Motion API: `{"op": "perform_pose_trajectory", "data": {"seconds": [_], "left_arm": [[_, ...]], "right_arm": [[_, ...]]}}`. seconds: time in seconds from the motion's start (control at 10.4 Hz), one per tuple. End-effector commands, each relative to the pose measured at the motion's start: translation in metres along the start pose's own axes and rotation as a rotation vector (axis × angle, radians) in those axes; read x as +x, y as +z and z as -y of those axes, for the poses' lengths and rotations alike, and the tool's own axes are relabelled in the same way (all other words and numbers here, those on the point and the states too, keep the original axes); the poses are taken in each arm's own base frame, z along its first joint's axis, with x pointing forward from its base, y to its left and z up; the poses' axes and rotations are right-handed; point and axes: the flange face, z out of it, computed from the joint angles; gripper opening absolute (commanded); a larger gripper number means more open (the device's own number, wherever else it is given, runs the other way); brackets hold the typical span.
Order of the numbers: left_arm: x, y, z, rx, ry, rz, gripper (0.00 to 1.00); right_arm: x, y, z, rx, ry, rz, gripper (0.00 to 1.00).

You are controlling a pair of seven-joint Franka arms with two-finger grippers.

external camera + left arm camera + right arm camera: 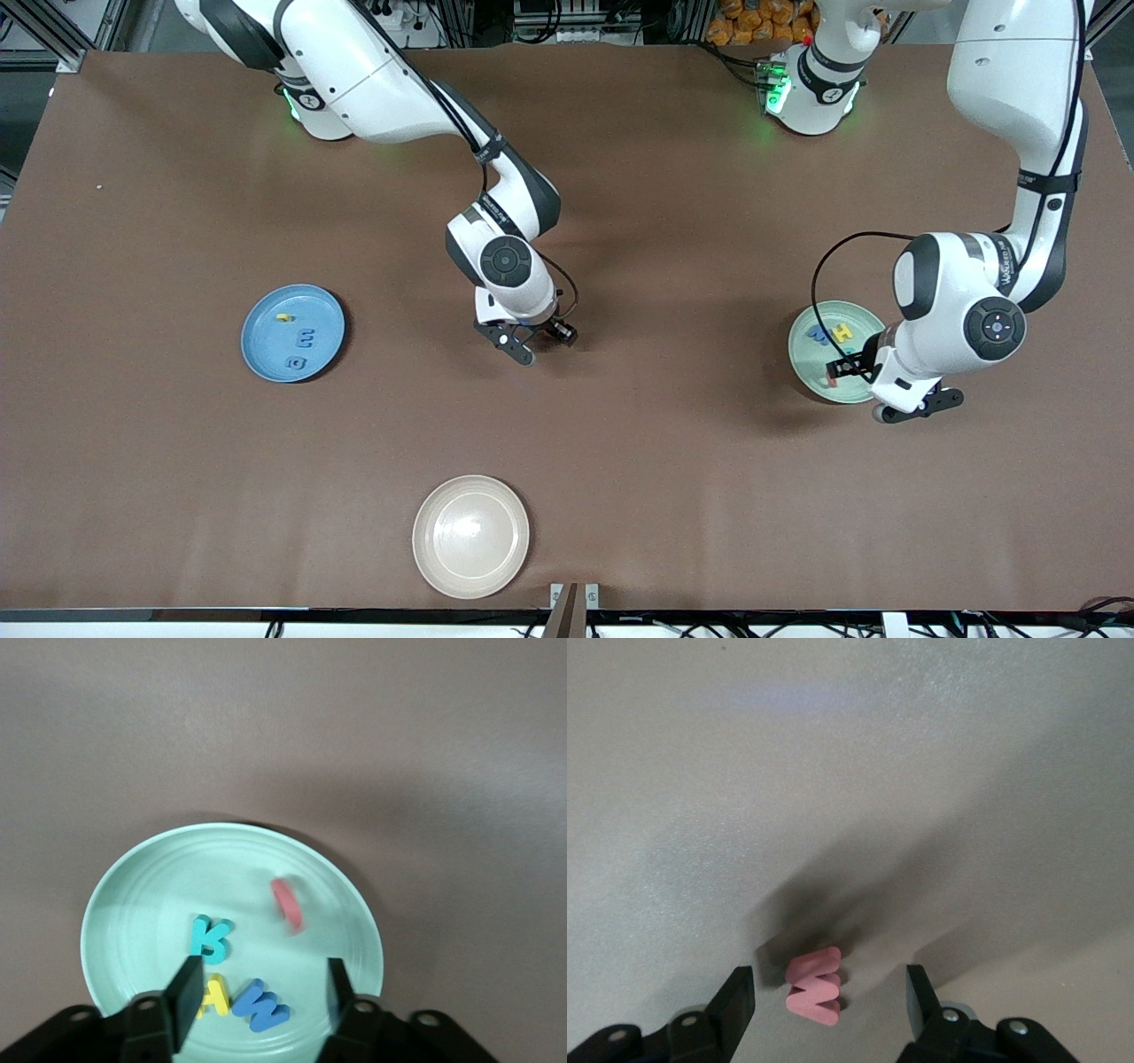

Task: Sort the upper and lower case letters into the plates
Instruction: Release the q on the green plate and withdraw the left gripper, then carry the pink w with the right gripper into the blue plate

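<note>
My left gripper (262, 997) hangs open over the pale mint green plate (142, 904), which lies at the left arm's end of the table (852, 390). In that plate lie a teal letter (211, 938), a yellow letter (214, 995), a blue W (261, 1006) and a blurred red letter (287, 904). My right gripper (827, 999) is low over the middle of the table (540, 341), open, with a pink letter w (815, 986) on the table between its fingers, untouched. The sky blue plate (323, 328) holds a yellow letter (283, 317) and two blue ones (306, 338).
A cream-beige plate (471, 536) lies near the table's front edge, with nothing in it. The brown tabletop (673, 461) stretches bare between the plates except for the pink letter w.
</note>
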Motion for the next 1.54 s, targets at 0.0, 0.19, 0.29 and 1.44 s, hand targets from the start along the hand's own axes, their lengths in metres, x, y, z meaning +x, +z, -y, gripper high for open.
{"op": "perform_pose_trajectory", "data": {"seconds": [0.0, 0.19, 0.29, 1.44], "left_arm": [[-0.015, -0.058, 0.005, -0.026, -0.014, -0.025, 1.00], [-0.023, -0.126, 0.011, 0.007, 0.019, -0.095, 1.00], [-0.028, -0.168, 0.016, 0.038, 0.030, -0.119, 1.00], [-0.083, -0.362, 0.070, -0.010, -0.041, -0.238, 1.00]], "right_arm": [[0.003, 0.001, 0.004, 0.002, 0.012, -0.003, 0.72], [0.003, 0.003, 0.004, 0.001, 0.011, -0.003, 0.66], [0.004, 0.003, 0.004, 0.001, 0.012, -0.003, 0.60], [0.011, -0.011, 0.009, 0.022, 0.044, 0.026, 0.00]]}}
